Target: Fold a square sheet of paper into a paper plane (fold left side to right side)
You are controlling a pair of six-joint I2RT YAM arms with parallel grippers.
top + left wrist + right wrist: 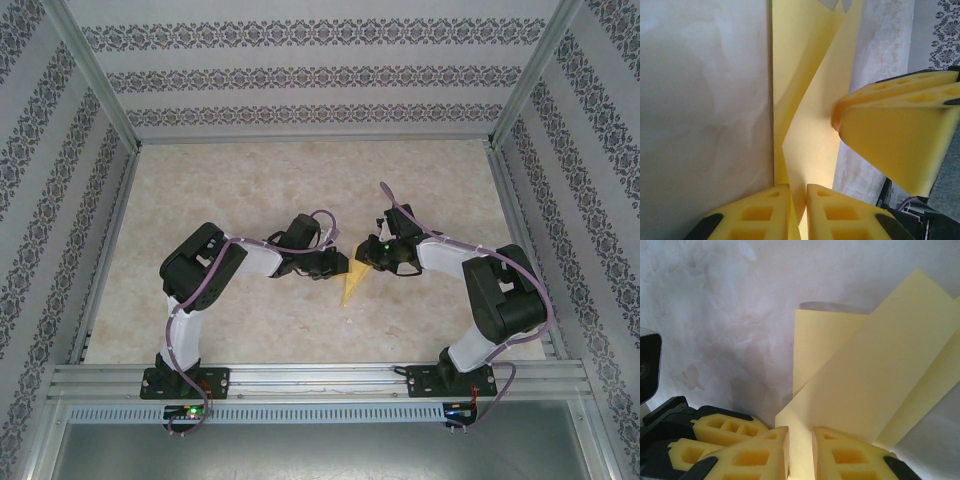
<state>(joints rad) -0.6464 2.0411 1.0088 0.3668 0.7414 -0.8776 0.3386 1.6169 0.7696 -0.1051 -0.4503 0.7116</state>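
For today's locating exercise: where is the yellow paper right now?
In the top view, the yellow paper sits mid-table. Its upper end is between the left gripper and the right gripper, and its narrow tip points toward the arm bases.

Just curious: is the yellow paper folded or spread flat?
Folded: the yellow paper is a pointed wedge, with overlapping layers in the wrist views.

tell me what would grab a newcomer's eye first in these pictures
The folded yellow paper, a pointed wedge at the middle of the pale marbled table, is the one bright thing on it. The left claw and right claw close in on its upper end from either side. In each wrist view the paper runs between that claw's yellow fingers.
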